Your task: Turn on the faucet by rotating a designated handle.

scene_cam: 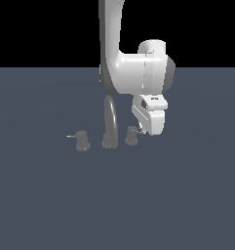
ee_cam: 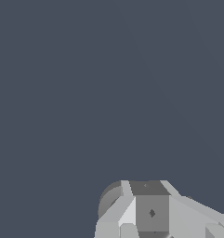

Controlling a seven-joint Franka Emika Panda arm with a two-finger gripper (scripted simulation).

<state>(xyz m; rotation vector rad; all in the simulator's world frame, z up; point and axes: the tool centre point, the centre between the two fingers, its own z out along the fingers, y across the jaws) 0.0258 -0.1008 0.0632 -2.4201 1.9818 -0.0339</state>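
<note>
The faucet's tall arched spout [scene_cam: 109, 122] stands mid-floor in the exterior view. The handle [scene_cam: 131, 136], a stubby grey knob, sits just to the exterior view's right of the spout. Its thin lever [scene_cam: 139, 131] points toward my white hand and is partly covered by it. My gripper [scene_cam: 144, 132] hangs low right beside that lever, touching or nearly touching it. The hand's body hides the fingers, so their gap does not show. In the wrist view, a rounded grey knob-like shape [ee_cam: 110, 200] and pale blocky parts crowd one edge.
The twin knob [scene_cam: 82, 141], with its lever [scene_cam: 70, 136] sticking toward the exterior view's left, stands on the other side of the spout. A flat dark blue-grey floor [scene_cam: 187, 195] surrounds the set. My thick white arm [scene_cam: 133, 73] comes down in front of the faucet.
</note>
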